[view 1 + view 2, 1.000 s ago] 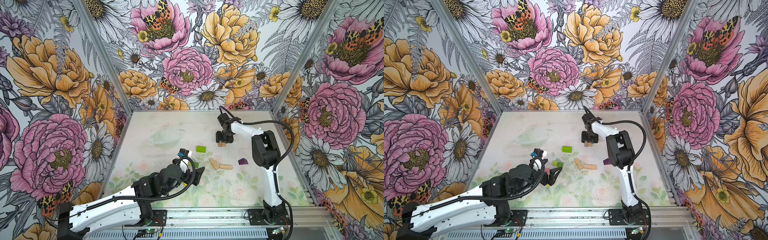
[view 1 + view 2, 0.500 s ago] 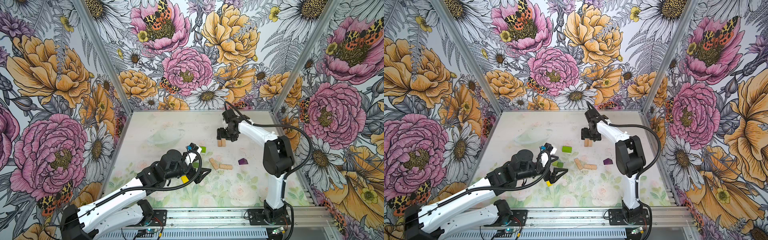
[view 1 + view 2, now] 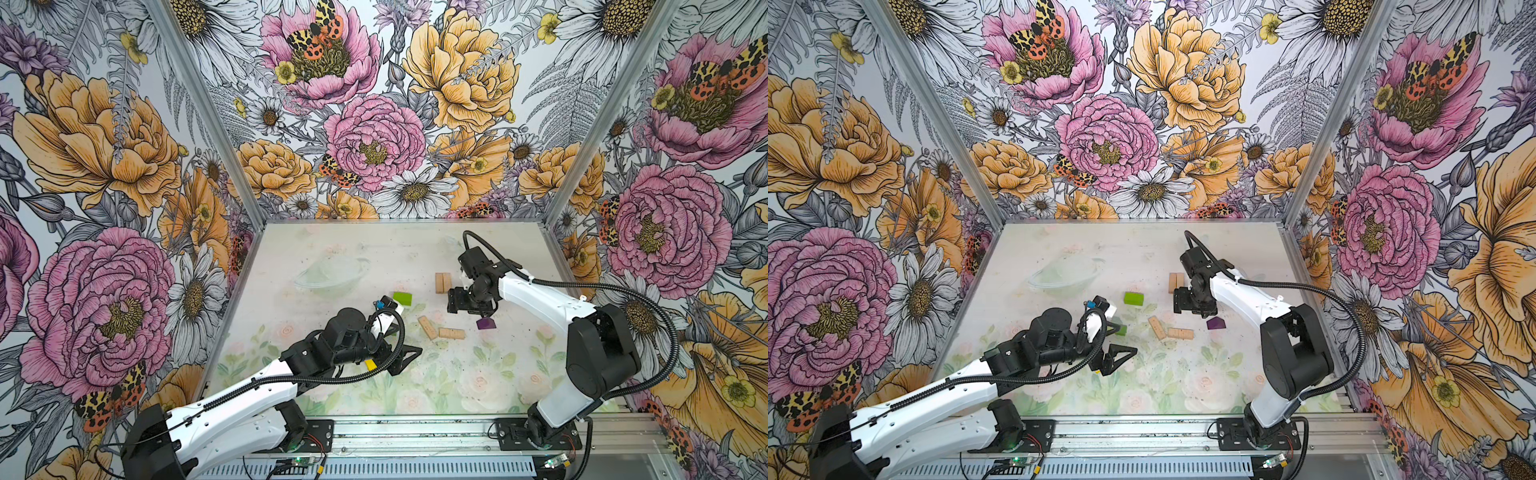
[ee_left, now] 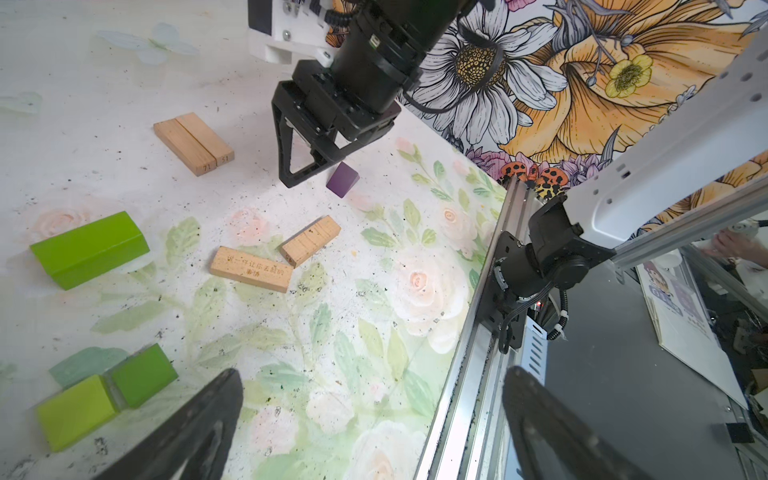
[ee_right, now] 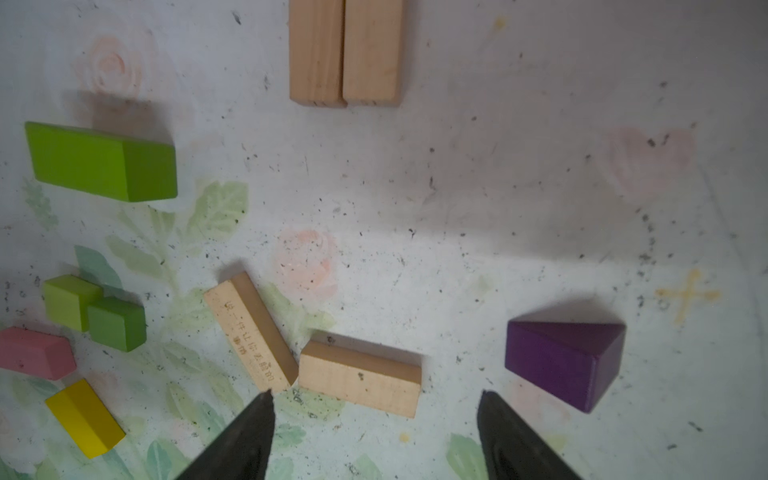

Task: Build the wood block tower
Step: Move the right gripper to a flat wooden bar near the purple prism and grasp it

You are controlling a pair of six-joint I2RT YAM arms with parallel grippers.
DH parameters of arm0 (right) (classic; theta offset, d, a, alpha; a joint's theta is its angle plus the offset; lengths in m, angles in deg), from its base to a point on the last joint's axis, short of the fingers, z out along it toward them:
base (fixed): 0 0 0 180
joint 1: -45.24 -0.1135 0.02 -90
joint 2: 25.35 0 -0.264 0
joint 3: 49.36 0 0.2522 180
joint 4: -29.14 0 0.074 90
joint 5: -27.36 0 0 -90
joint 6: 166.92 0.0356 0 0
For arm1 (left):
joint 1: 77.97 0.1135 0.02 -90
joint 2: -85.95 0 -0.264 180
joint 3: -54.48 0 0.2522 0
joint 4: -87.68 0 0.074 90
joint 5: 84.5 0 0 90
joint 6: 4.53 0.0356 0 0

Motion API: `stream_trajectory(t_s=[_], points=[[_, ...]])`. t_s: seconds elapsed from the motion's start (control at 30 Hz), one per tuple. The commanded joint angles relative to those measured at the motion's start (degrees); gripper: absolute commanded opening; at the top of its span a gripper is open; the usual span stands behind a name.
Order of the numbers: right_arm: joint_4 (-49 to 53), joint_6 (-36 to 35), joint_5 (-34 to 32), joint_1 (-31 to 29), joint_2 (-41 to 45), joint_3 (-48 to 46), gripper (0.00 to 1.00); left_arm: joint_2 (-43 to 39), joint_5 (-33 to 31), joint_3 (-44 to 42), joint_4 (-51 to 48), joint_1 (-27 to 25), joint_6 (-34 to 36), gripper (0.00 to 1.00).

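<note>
While the right gripper [image 5: 376,434] hangs open and empty over two corner-to-corner tan oblongs [image 5: 359,376], closing would touch neither.

The two joined tan blocks [image 4: 193,143] show 71 and 51 on their ends. A lone tan block [image 4: 251,269] bears engraved Chinese characters.

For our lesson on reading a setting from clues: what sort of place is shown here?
Probably a robotics lab test cell: two white arms bolted to an aluminium rail, flower-printed panels boxing in a small tabletop, and toy wooden blocks scattered on it.
</note>
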Motion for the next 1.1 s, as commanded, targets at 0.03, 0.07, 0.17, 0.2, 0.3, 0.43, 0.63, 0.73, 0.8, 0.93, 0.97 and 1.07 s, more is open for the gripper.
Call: stream_trajectory(t_s=[0.03, 0.07, 0.17, 0.2, 0.3, 0.43, 0.63, 0.73, 0.8, 0.93, 0.97, 1.07], points=[[-0.7, 5.5, -3.4, -3.0, 2.3, -1.7, 0.81, -2.7, -2.1, -2.1, 3.3, -1.1, -2.1, 0.99], [-0.7, 6.1, -3.8, -3.6, 2.1, -2.0, 0.82, -3.0, -2.1, -2.6, 3.5, -1.4, -2.2, 0.99], [-0.8, 8.3, -5.1, -5.3, 2.0, -3.0, 0.82, -3.3, -1.8, -3.2, 3.6, -2.3, -2.3, 0.99], [-0.9, 9.2, -5.5, -5.5, 2.0, -3.3, 0.82, -3.3, -1.8, -3.3, 3.6, -2.5, -2.1, 0.99], [-1.8, 10.8, -5.5, -6.0, 2.0, -4.5, 0.82, -3.4, -1.9, -3.6, 3.2, -3.9, -1.9, 0.99], [-3.2, 12.1, -5.1, -6.1, 0.5, -5.7, 0.83, -4.0, -2.7, -4.0, 2.1, -6.2, -1.4, 0.99], [-5.4, 12.2, -4.3, -6.1, -1.3, -6.3, 0.87, -5.8, -5.4, -4.5, 0.7, -9.1, -1.1, 0.99], [-6.5, 12.3, -3.6, -6.3, -2.2, -6.3, 0.87, -6.5, -6.1, -4.8, 0.2, -10.1, -1.4, 0.99], [-6.9, 12.3, -3.5, -6.3, -3.2, -5.9, 0.87, -7.0, -6.8, -5.0, 0.0, -10.5, -1.5, 0.99], [-7.0, 11.6, -3.7, -6.3, -5.1, -5.2, 0.87, -7.8, -7.7, -5.5, -0.1, -10.7, -1.7, 0.99], [-7.0, 11.4, -3.6, -6.3, -5.5, -5.0, 0.87, -7.9, -7.8, -5.7, -0.2, -10.7, -1.8, 0.99], [-7.2, 11.1, -3.4, -6.3, -6.6, -4.6, 0.87, -8.0, -7.8, -5.9, -0.2, -10.8, -1.9, 0.99]])
